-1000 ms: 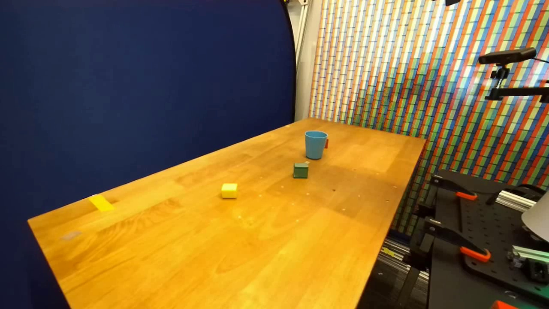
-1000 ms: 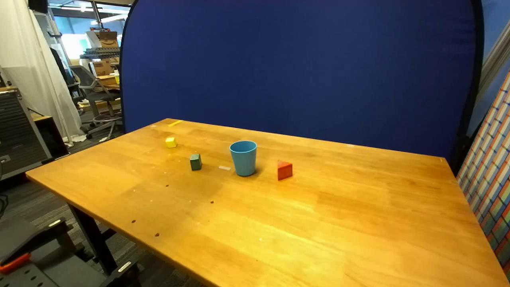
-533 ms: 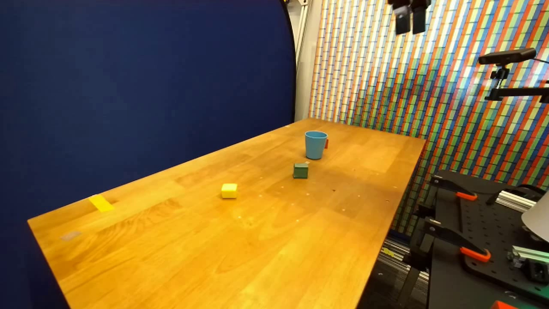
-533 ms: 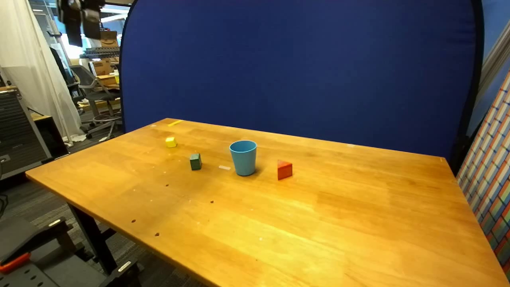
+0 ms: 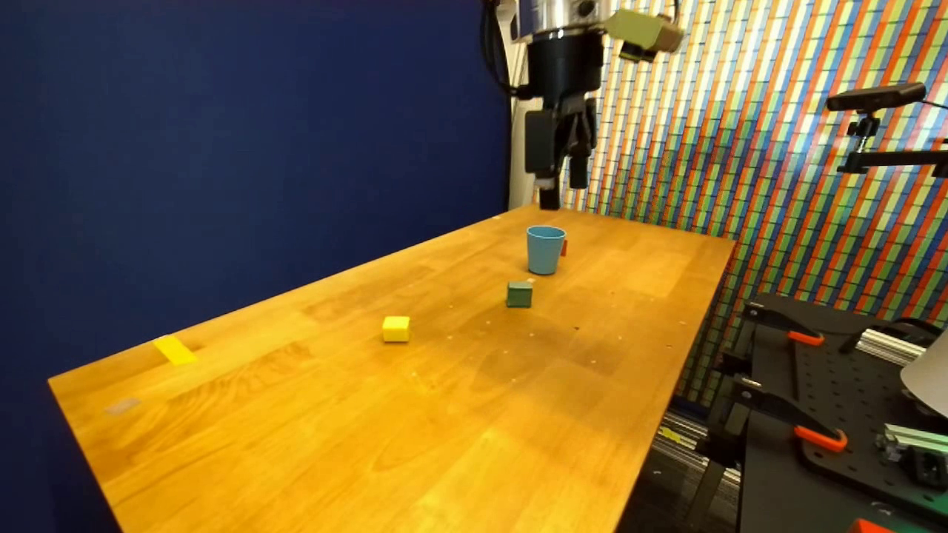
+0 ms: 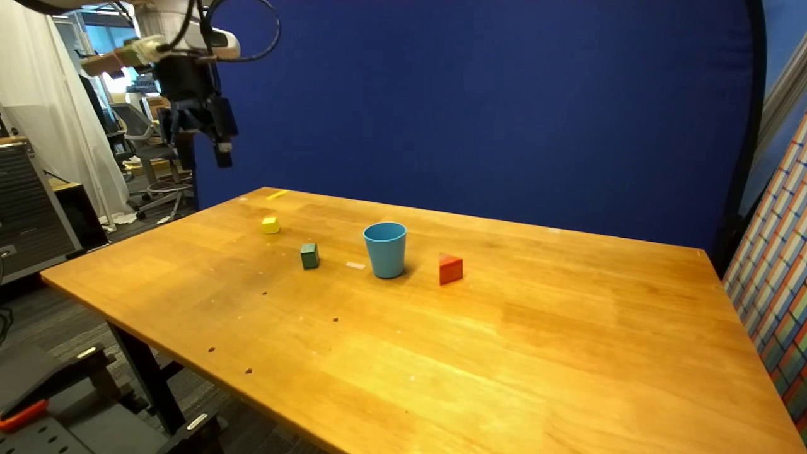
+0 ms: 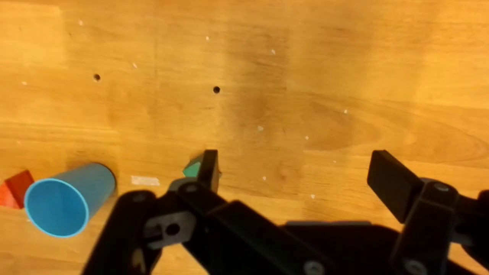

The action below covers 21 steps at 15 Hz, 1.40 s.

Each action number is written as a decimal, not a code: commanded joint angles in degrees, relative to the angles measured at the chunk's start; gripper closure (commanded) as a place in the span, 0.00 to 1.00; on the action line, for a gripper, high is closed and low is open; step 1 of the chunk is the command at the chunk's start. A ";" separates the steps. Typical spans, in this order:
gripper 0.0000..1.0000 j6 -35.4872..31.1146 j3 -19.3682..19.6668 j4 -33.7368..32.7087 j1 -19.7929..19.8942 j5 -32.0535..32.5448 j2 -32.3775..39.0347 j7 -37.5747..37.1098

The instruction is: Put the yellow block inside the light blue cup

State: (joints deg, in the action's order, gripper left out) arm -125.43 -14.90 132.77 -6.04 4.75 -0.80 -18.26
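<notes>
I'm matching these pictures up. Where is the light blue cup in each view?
In an exterior view: light blue cup just right of the middle, above and right of the green block.
In an exterior view: light blue cup near the middle, right of the green block.
In the wrist view: light blue cup lower left, left of the green block.
Shared landmark: the green block, partly hidden in the wrist view.

No text, label, brand, number or sign can be read in both exterior views or in the wrist view. The pale strip [image 7: 145, 180] and the yellow strip [image 5: 175, 350] on the counter [image 6: 567, 353] show no legible writing, and the light patches [image 6: 87, 352] on the black clamps [image 6: 57, 382] are too small to make out.
</notes>
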 commanded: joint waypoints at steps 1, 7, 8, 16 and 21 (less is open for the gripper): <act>0.00 -4.78 1.90 -8.59 -2.46 5.99 12.95 -0.32; 0.00 -7.56 5.36 -20.09 -6.29 6.71 27.83 3.65; 0.00 -7.68 5.78 -21.94 -6.96 6.84 29.90 4.20; 0.00 -7.47 8.44 -36.58 -12.31 7.74 44.32 7.24; 0.00 -7.11 10.99 -43.09 -15.88 10.63 50.39 7.81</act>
State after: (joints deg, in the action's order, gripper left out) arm -133.14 -6.19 95.28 -19.26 13.02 45.74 -11.36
